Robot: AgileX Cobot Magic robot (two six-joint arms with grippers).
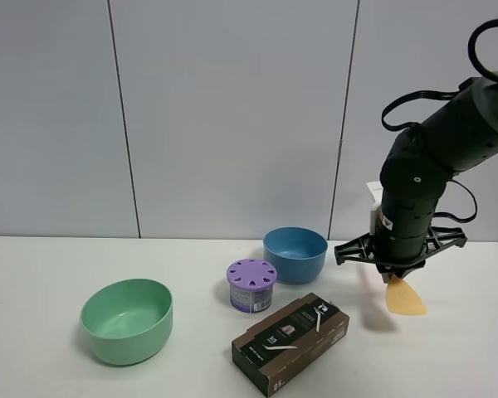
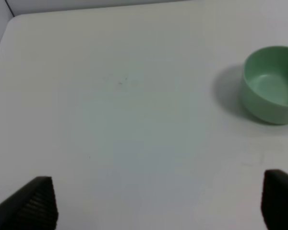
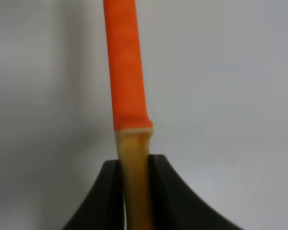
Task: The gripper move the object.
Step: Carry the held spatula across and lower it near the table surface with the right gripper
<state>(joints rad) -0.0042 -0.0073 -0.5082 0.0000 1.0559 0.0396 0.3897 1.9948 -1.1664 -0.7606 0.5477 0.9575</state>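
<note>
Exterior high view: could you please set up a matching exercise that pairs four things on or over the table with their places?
Things:
1. green bowl
2. blue bowl
3. brown box
4. spatula

Places:
A. clamped in the right claw
B. farthest left on the table
C. at the front, nearest the camera
D. behind and to the right of the purple-lidded container

Pairs: 1-B; 2-D; 3-C; 4-A

This looks like a robotics lab. A black robot arm [image 1: 448, 141] stands over a white table [image 1: 50, 274], with plain grey wall panels [image 1: 232, 116] behind.
</note>
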